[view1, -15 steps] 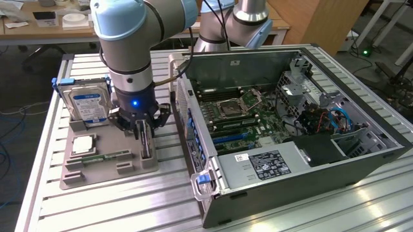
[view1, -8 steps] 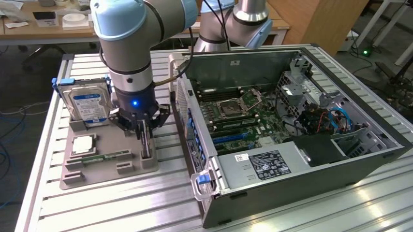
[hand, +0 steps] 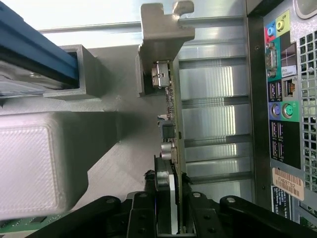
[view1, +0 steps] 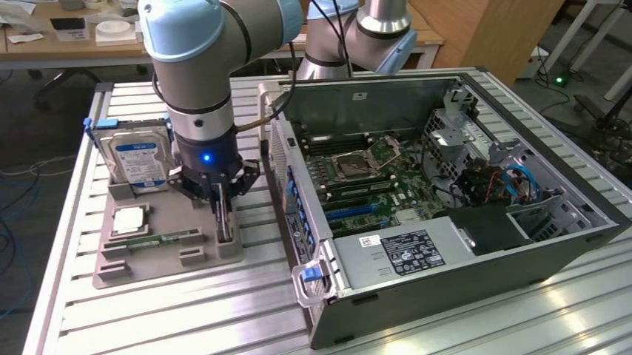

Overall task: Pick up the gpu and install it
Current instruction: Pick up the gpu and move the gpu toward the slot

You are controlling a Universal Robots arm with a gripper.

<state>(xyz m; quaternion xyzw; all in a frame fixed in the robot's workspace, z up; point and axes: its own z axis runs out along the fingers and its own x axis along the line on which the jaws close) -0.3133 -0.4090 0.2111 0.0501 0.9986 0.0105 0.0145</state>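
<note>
Squarely between the narrow-set fingers of the gripper (hand: 171,201) stands the gpu (hand: 172,114) — whether clamped, cannot tell.

A robotics laboratory or research workshop is shown. A robot arm (view1: 197,89) is seen at a table (view1: 148,318) built of aluminium profiles, on which an opened computer case (view1: 464,296) is placed. The gpu (hand: 172,106) and a hard drive (view1: 138,159) are kept in a gray printed holder (view1: 168,262). Behind, office desks (view1: 40,55) covered with papers are seen.
</note>
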